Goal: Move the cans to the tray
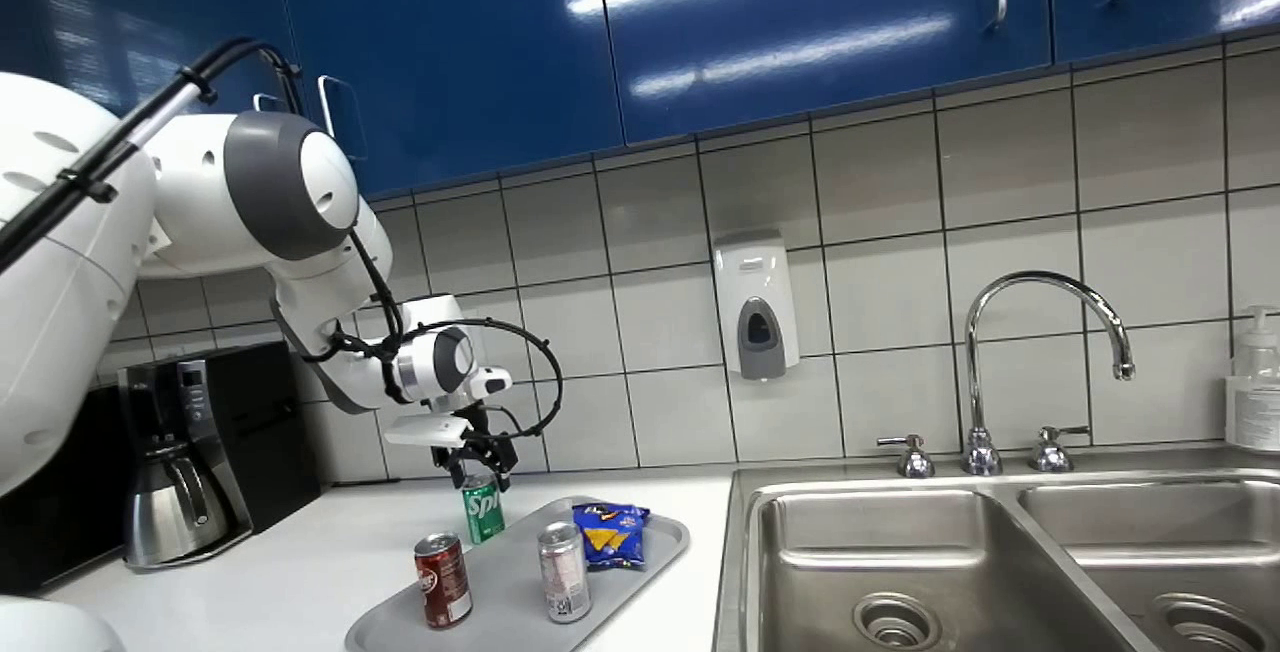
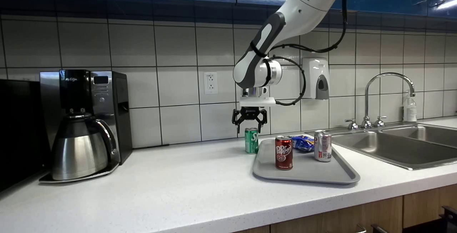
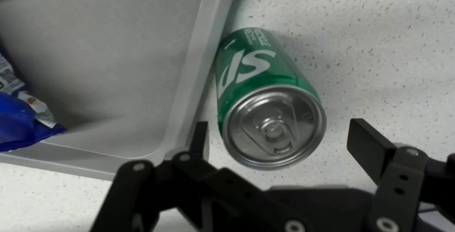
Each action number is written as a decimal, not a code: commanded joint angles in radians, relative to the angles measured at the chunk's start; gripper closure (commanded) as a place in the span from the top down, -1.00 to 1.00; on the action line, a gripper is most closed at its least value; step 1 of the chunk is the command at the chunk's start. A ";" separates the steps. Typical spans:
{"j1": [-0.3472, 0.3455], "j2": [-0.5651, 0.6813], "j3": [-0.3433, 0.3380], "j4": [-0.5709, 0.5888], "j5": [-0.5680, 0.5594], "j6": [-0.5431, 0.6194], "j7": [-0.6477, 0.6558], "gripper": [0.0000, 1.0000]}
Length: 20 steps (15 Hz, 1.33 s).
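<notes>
The green can stands upright on the counter just outside the tray's edge; it also shows in an exterior view and the wrist view. The red can and the silvery-grey can stand upright on the grey tray. Both the red can and the silvery can are out of the wrist view. My gripper points down over the green can. Its fingers are open, one on each side of the can's top with gaps. The finger at left is near the tray's rim.
A blue and yellow snack packet lies on the tray beside the silvery can. A coffee maker stands on the counter. Steel sink basins with a faucet lie beyond the tray. A tiled wall rises behind the gripper.
</notes>
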 commanded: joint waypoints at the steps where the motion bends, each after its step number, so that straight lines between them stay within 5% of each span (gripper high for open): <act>1: 0.010 0.015 -0.010 0.037 0.009 -0.064 -0.022 1.00; 20: 0.010 0.038 -0.014 0.050 0.006 -0.112 -0.022 1.00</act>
